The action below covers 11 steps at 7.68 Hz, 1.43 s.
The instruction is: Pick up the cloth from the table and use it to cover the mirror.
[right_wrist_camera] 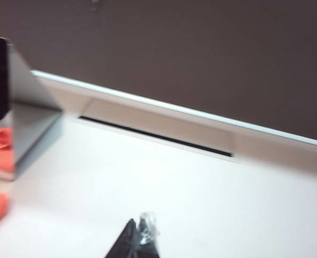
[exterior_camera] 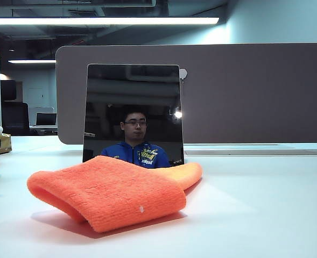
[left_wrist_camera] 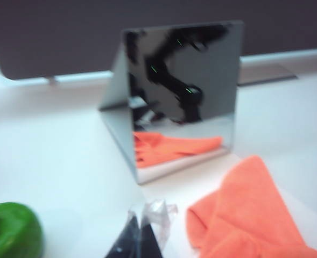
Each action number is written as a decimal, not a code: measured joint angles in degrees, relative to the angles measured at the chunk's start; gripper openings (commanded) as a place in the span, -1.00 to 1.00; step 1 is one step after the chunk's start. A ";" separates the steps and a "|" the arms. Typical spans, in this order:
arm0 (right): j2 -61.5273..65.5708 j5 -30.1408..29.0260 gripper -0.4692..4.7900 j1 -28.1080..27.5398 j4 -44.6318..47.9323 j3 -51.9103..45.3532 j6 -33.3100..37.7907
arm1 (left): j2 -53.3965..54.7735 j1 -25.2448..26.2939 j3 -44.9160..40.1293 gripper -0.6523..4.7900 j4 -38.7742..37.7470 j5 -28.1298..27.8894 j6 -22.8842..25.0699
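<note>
Green object [left_wrist_camera: 10, 232] is sitting left of your cloth [exterior_camera: 112, 191]; mirror [exterior_camera: 133, 112] is standing behind it.
Your left gripper [left_wrist_camera: 142, 226] and right gripper [right_wrist_camera: 138, 236], both pressed together, are hovering beside the cloth.

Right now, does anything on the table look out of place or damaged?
Nothing looks damaged. The cloth lies loosely folded on the table before the upright mirror. Both tools, left and right, are shut and empty.

Both wrist views are blurred; the green object [left_wrist_camera: 10, 231] is cut off.
</note>
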 measured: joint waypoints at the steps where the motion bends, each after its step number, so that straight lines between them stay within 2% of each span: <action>1: 4.24 -2.45 -0.83 0.04 -1.86 2.95 0.02 | 5.25 -0.02 1.73 -0.78 0.24 2.29 0.63; 2: 6.05 -3.04 -0.83 0.07 -2.51 4.04 0.02 | 7.02 -0.02 2.05 -0.78 0.22 3.04 0.63; 3: 14.88 -7.89 -0.83 0.09 -4.85 6.03 0.00 | 14.75 -0.02 2.40 -0.78 0.26 4.85 0.83; 4: 21.33 -12.83 -0.83 2.69 -5.11 6.03 0.00 | 18.08 -0.02 2.43 -0.78 0.31 6.03 1.68; 6: 23.78 -14.43 -0.83 4.92 -5.20 5.97 0.02 | 19.17 -0.02 2.40 -0.78 0.35 8.07 1.90; 7: 28.26 -15.45 -0.83 11.10 -3.41 5.97 0.02 | 20.85 -0.02 2.43 -0.78 0.87 14.49 2.08; 8: 33.24 -15.69 -0.83 19.30 2.19 5.97 0.02 | 23.37 -0.04 2.43 -0.78 0.68 21.33 2.10; 9: 36.15 -15.65 -0.83 23.28 5.73 5.99 0.02 | 24.96 -0.04 2.40 -0.78 0.22 21.46 2.10; 11: 41.51 -15.34 -0.83 24.48 11.26 5.97 0.04 | 27.98 -0.04 2.40 -0.77 -0.59 21.40 2.10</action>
